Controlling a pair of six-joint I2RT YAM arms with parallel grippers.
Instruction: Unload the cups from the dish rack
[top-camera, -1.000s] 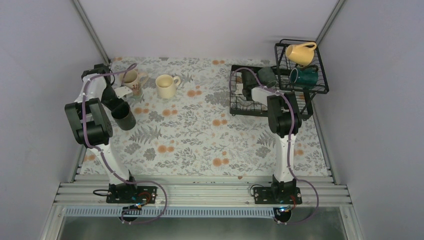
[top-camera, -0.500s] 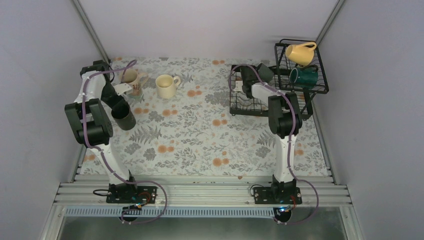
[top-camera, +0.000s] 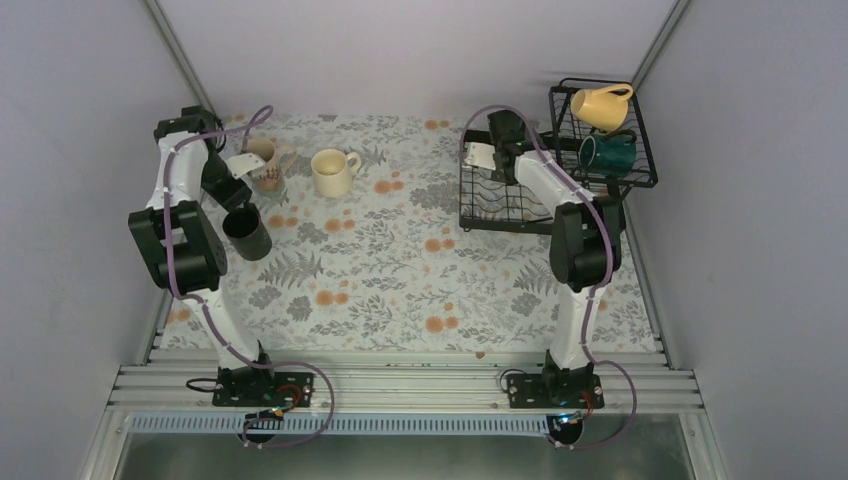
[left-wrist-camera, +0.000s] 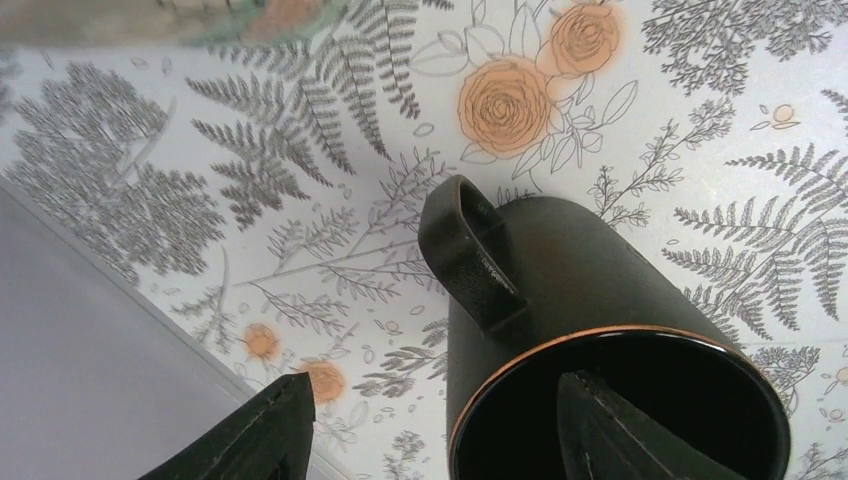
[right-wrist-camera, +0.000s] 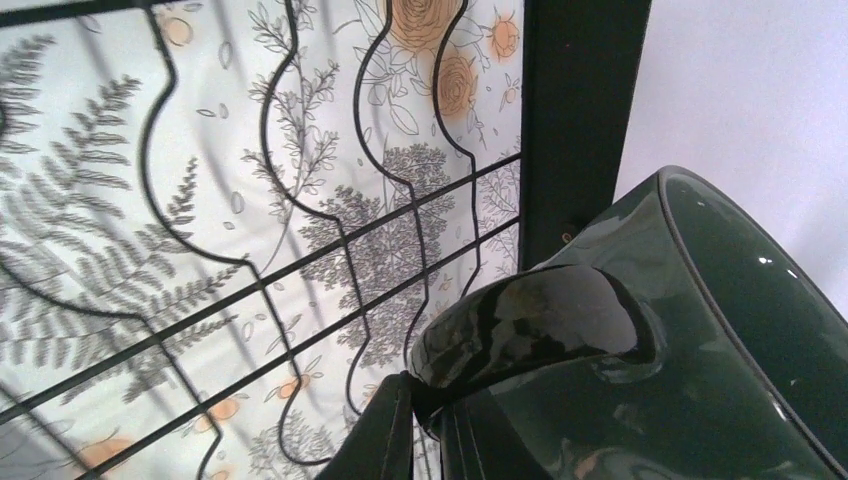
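The black wire dish rack (top-camera: 478, 222) stands at the back right. A yellow mug (top-camera: 603, 105) and a dark teal mug (top-camera: 607, 152) lie in its raised basket. My right gripper (top-camera: 495, 150) hangs over the rack's flat tray (right-wrist-camera: 250, 290), shut (right-wrist-camera: 425, 400) on the handle (right-wrist-camera: 530, 320) of the dark grey-green mug (right-wrist-camera: 700, 350). The black mug (top-camera: 247, 230) stands upright on the table at the left. My left gripper (top-camera: 236, 200) is open just above it (left-wrist-camera: 437, 380), one finger over its mouth (left-wrist-camera: 600, 300). Two cream mugs (top-camera: 262, 160) (top-camera: 333, 172) stand behind.
The table has a floral cloth (top-camera: 400, 260). Grey walls close in on the left, back and right. A black rack post (right-wrist-camera: 580, 110) stands right behind the held mug.
My right gripper has carried the grey-green mug up and toward the back of the rack. My left gripper has drawn up and back from the black mug, which stays on the table.
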